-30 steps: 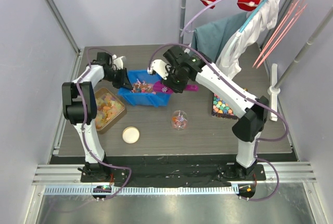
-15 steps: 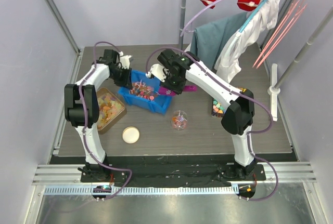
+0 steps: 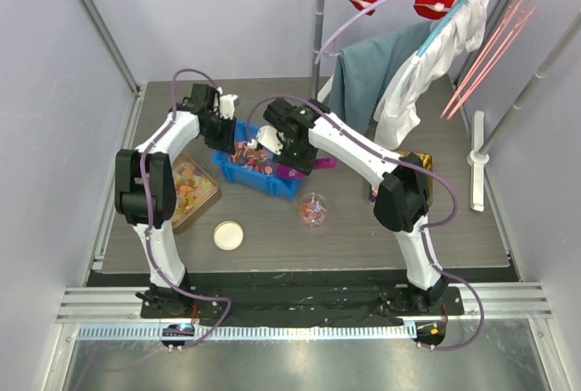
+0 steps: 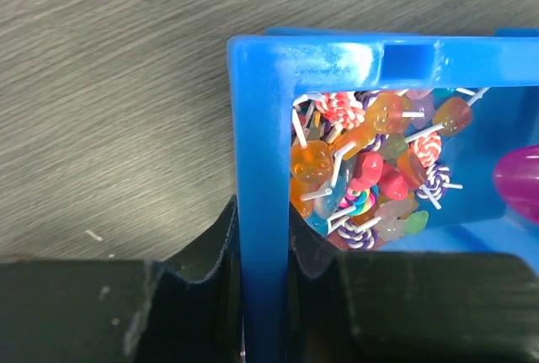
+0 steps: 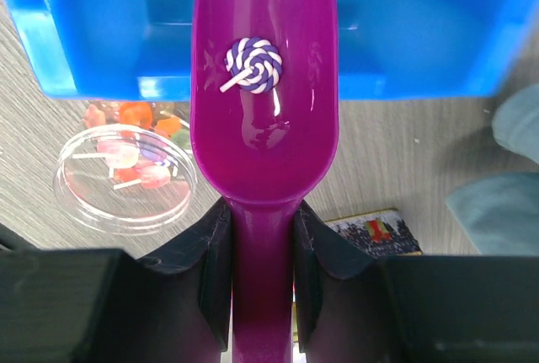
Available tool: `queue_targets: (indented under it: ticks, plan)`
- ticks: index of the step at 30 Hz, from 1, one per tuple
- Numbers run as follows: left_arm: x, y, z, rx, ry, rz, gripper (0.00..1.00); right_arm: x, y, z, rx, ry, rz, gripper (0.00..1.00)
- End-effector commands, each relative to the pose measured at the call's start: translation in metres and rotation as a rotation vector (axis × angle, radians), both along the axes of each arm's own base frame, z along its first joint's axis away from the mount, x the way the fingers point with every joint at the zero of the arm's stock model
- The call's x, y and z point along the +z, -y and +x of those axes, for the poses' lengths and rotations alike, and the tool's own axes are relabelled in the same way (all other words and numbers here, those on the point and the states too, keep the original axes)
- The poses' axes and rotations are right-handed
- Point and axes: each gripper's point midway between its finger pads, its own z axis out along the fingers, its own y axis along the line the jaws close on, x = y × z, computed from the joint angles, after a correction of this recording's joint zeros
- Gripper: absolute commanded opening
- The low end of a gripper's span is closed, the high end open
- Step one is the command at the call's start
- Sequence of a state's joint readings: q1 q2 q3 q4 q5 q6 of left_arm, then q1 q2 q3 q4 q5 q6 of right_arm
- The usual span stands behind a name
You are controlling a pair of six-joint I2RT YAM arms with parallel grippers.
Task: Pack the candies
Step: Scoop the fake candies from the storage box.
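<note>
While 2 fingers grip 1 scoop, 1 candy lies inside.

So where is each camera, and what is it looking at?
Top: above and behind, looking down at the table; both arms show.
Left wrist: looks past the left gripper, clamped on the blue bin's wall, at the candies.
Right wrist: looks past the right gripper along the purple scoop it holds.
Both wrist views share bin and scoop.
</note>
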State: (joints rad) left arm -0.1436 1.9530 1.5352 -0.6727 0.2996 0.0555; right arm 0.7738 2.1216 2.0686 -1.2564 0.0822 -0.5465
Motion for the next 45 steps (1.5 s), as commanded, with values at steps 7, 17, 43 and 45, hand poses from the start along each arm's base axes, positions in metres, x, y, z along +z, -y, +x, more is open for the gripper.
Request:
queue_targets:
  ticks: [7, 17, 43, 45]
  plan:
    - [0.072, 0.026, 0.007, -0.031, 0.178, -0.091, 0.0, -0.025, -0.015, -0.004, 0.037, -0.092, -0.037, 0.01]
    - [0.069, 0.042, -0.001, -0.083, 0.172, -0.112, 0.0, -0.032, -0.049, 0.004, 0.083, -0.073, 0.009, 0.01]
    - [0.061, 0.062, -0.011, -0.128, 0.149, -0.158, 0.0, -0.059, -0.154, 0.019, 0.031, 0.033, 0.397, 0.01]
    - [0.06, 0.063, -0.012, -0.131, 0.14, -0.164, 0.0, -0.062, -0.154, 0.019, 0.025, 0.064, 0.429, 0.01]
